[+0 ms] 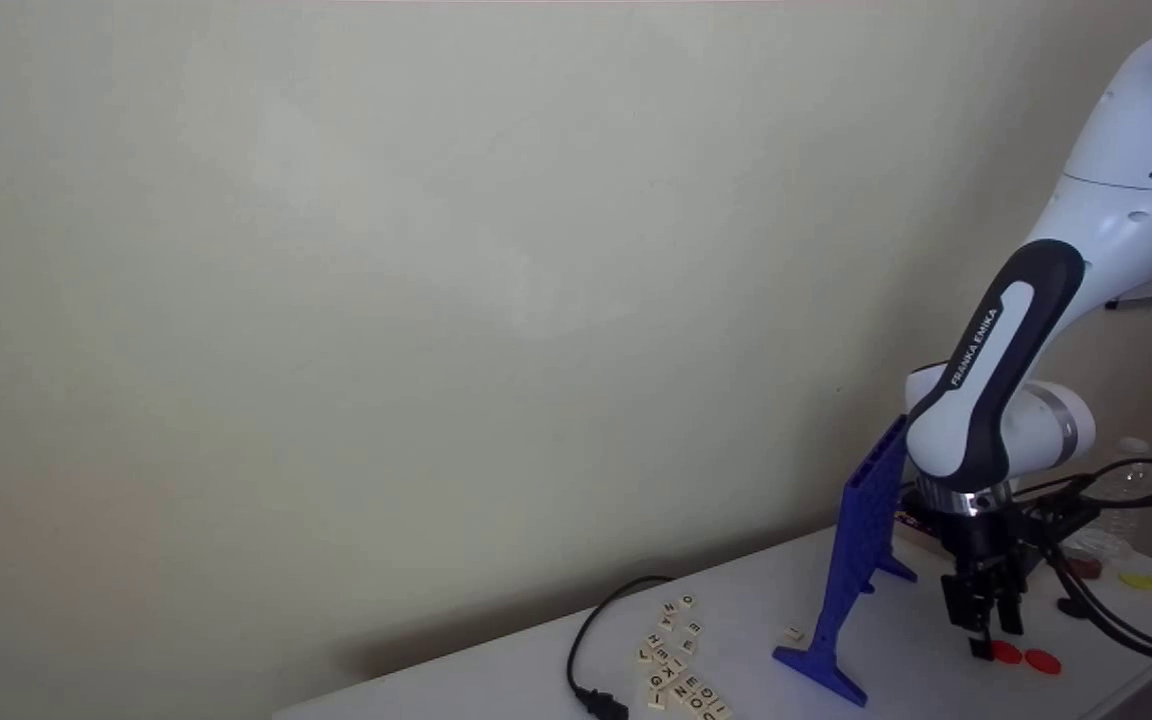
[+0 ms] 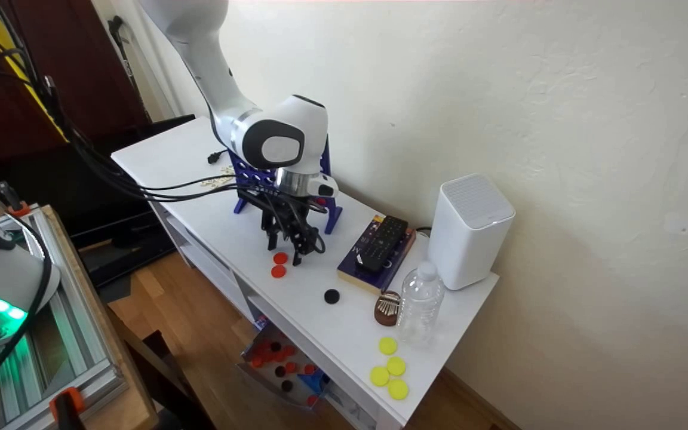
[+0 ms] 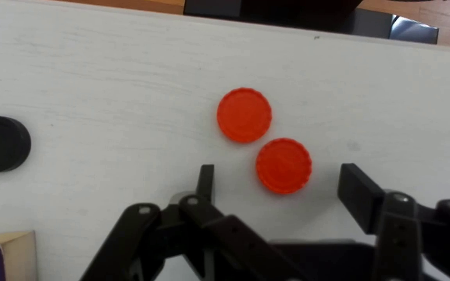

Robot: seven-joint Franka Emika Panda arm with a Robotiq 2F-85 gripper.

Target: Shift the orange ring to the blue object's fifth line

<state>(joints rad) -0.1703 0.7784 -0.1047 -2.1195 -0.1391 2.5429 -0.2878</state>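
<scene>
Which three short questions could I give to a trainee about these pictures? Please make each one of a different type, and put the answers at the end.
1. Count: how many red discs are visible in the wrist view?

2. True or false: in an exterior view, the remote control lies on the book.

3. Choose one. The fingers are:
a) shut on a yellow disc
b) apart, gripping nothing
c) shut on a black disc

Key: 1: two. 2: true. 3: b.
</scene>
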